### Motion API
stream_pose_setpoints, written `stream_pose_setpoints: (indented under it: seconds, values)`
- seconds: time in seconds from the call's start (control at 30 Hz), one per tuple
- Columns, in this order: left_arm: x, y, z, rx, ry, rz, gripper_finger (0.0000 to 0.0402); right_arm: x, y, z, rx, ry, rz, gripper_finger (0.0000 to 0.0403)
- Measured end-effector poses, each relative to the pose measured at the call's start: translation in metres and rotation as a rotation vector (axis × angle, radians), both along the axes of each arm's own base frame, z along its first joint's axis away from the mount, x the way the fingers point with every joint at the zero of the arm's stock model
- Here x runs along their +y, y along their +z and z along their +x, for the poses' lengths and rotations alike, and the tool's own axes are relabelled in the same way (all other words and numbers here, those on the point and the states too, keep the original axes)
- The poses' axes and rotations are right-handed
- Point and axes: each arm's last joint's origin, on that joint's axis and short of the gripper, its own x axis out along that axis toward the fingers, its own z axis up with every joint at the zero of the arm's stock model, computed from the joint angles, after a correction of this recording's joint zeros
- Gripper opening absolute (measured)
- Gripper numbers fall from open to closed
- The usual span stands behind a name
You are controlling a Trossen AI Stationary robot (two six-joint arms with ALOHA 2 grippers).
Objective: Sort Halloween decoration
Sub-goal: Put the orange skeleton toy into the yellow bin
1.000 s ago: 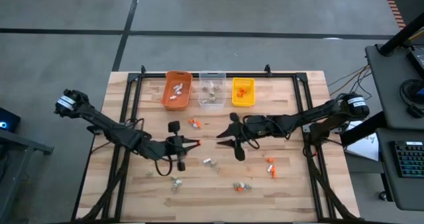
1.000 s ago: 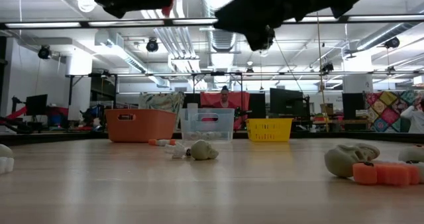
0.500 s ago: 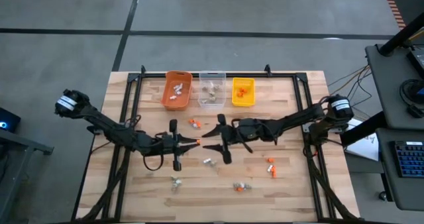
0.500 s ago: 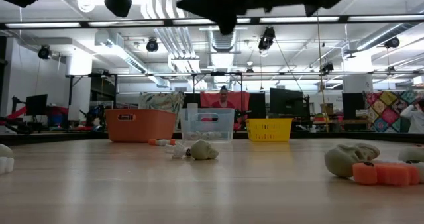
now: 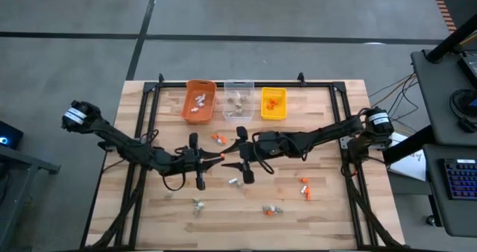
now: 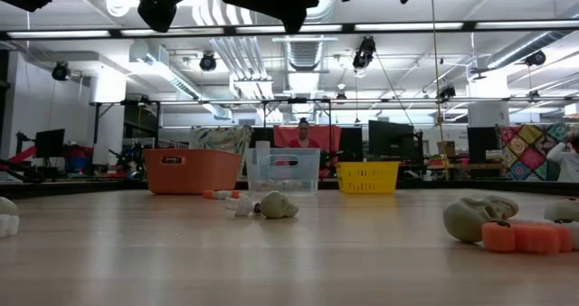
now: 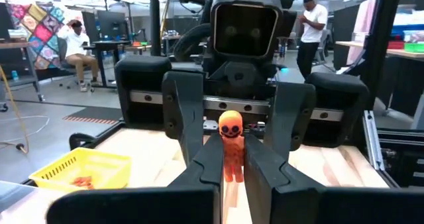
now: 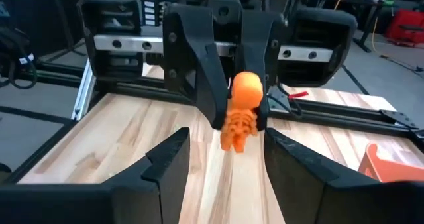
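My left gripper (image 5: pixel 215 159) hangs over the table's middle, shut on a small orange skeleton figure (image 7: pixel 230 144), one of the Halloween decoration pieces. My right gripper (image 5: pixel 240 156) faces it from the table's right. It is open, with a finger to each side just short of the figure (image 8: pixel 240 114). More trinkets lie on the wood: orange ones (image 5: pixel 218 138) (image 5: pixel 304 186), a white one (image 5: pixel 233 182), and grey ones (image 5: pixel 197 203) (image 6: pixel 278 205). My left gripper pinches the orange figure's body (image 7: pixel 232 163) between its two fingertips. The fingers lie level and point toward the table's right. The figure stands upright and clear of the table, its round head (image 7: pixel 230 124) above the fingers and its ribbed body (image 8: pixel 235 131) hanging below them.
An orange bin (image 5: pixel 199 101), a clear bin (image 5: pixel 238 100) and a yellow bin (image 5: pixel 273 103) stand in a row at the table's far edge, each with trinkets in it. A black frame (image 5: pixel 149 103) runs round the tabletop. People show in the room beyond.
My right gripper has gone toward the table's left, up to my left gripper. My left gripper has stayed in place and tipped its wrist up, keeping hold of the orange figure.
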Motion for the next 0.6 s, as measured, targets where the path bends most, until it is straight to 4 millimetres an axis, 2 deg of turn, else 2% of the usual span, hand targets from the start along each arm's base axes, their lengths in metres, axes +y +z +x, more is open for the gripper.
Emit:
stream_pose_setpoints:
  seconds: [0.27, 0.6]
  values:
    - [-0.0001, -0.0009, 0.0, 0.008, 0.0, 0.001, 0.0007, 0.0, 0.0015, 0.0004, -0.007, 0.001, -0.005, 0.0141]
    - [-0.0003, -0.0014, -0.0001, 0.008, -0.004, -0.021, 0.002, -0.0002, 0.0011, 0.0004, -0.007, 0.003, -0.037, 0.0047]
